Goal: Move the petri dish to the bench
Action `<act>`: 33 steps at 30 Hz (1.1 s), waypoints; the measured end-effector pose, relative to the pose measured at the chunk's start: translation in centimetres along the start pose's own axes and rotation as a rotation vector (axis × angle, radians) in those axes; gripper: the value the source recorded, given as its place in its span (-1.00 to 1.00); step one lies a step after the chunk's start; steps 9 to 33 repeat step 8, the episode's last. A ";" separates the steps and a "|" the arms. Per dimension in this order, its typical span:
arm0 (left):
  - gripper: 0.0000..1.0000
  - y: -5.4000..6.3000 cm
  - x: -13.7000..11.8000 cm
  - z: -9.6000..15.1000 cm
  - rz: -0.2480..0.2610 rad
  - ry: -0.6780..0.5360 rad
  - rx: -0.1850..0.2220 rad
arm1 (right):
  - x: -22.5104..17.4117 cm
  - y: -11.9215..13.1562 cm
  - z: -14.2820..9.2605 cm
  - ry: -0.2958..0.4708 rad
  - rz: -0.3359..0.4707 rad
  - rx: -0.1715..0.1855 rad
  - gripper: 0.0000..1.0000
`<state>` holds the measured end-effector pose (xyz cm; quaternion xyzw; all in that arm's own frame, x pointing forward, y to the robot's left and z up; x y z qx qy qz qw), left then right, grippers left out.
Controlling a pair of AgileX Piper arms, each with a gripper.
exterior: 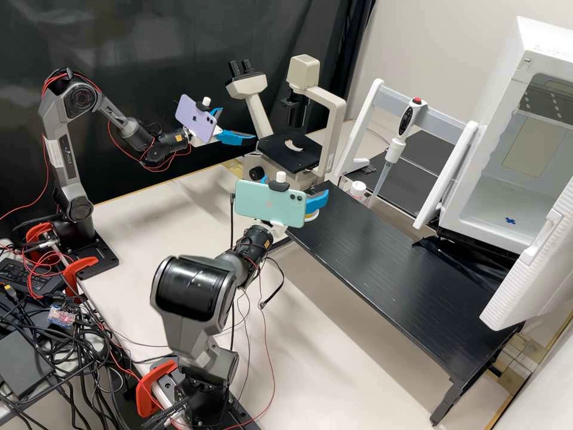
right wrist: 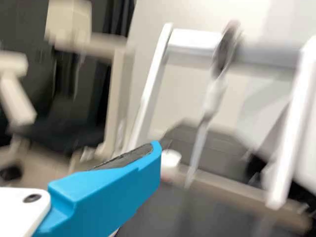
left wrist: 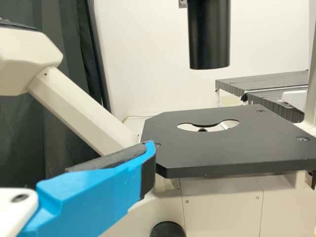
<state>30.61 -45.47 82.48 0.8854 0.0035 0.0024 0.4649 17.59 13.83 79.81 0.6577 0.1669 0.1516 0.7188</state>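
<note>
Right arm's fingers: spread apart, nothing seen between them. Just under one finger, round pale thing with yellowish edge, probably petri dish, partly hidden, apparently on near left corner of black worktop. Left arm's fingers: spread too, holding nothing visible, beside microscope, farther left. Step in hand, as judged: placement looks done, release stage. Next move calls for checking dish sits flat, then backing fingers off without nudging it over edge.
</note>
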 end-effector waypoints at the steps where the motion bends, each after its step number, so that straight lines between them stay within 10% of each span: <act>1: 1.00 0.0 0.0 0.0 0.000 0.000 0.000 | -0.6 0.8 -0.3 0.027 0.066 -0.002 1.00; 8: 1.00 0.0 0.0 0.0 0.000 0.000 0.000 | -3.1 3.6 0.5 0.080 0.283 0.033 1.00; 33: 1.00 0.0 0.0 0.0 0.000 0.000 0.000 | -3.1 3.6 0.5 0.080 0.283 0.033 1.00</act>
